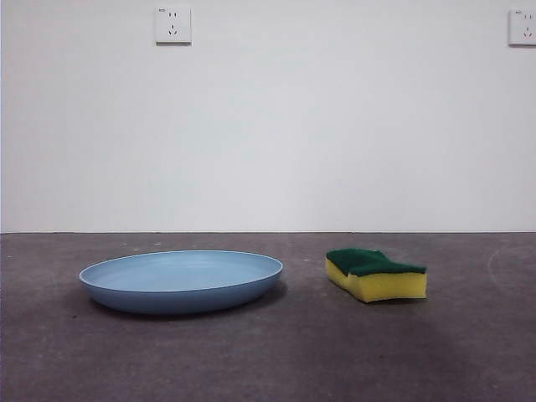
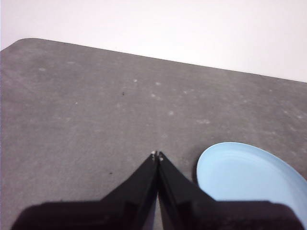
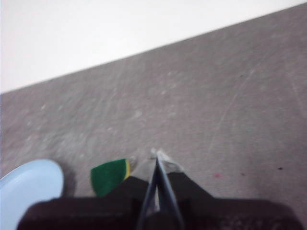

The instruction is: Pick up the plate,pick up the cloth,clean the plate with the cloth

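Basically nothing was started yet. Plate (image 1: 181, 280) sat flat on the grey tabletop (image 1: 268, 360), left of centre in the front view; the cloth, really a sponge (image 1: 376, 274) with yellow foam and a green scouring layer on top, lay to its right, apart from it, not touching. Both rested untouched.

Left tool (image 2: 157, 155) hung above bare tabletop with its jaws pressed together, tips meeting, holding nothing; the plate's rim showed just beside it in the left wrist view. Right tool (image 3: 157, 154) was likewise closed to a thin line and empty, with the sponge's green corner close beside it and a slice of plate further off. Neither arm showed in the front view.

Handling guess: the plate looked stiff, light, smooth matte, so probably slippery. Its low rim lay close to the tabletop, so one jaw likely has to slip under the lip and pinch the edge on the near side. Sponge looked soft and squashy, very light; it should grip easily across its wavy sides, foam giving under the jaws. Both tools need opening first. Two wall sockets (image 1: 172, 25) sat high on the white wall.
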Controlling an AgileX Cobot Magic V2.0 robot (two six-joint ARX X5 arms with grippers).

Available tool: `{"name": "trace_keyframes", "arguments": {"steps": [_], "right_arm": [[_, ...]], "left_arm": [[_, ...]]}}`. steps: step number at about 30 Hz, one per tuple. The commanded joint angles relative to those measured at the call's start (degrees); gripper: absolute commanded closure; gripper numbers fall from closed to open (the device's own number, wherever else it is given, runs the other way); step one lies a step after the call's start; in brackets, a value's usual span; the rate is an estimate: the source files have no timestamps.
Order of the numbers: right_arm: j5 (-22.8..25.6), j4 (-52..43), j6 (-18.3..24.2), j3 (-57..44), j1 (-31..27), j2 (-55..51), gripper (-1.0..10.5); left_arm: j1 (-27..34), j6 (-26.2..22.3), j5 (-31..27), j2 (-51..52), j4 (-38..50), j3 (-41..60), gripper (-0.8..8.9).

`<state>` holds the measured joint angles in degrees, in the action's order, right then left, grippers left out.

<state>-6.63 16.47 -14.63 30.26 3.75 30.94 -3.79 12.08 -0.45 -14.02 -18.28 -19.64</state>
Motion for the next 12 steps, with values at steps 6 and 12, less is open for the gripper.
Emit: {"name": "trace_keyframes", "arguments": {"steps": [6, 12], "right_arm": [[-8.31, 8.85, 7.67, 14.78, 0.07, 14.47, 9.6], [-8.55, 18.4, 13.25, 22.05, 0.07, 23.12, 9.5]], "left_arm": [[0.15, -2.56, 7.21, -15.72, -4.94, -13.75, 8.18], [0.13, -5.09, 16.81, -28.11, -11.3, -23.37, 8.17]]}}
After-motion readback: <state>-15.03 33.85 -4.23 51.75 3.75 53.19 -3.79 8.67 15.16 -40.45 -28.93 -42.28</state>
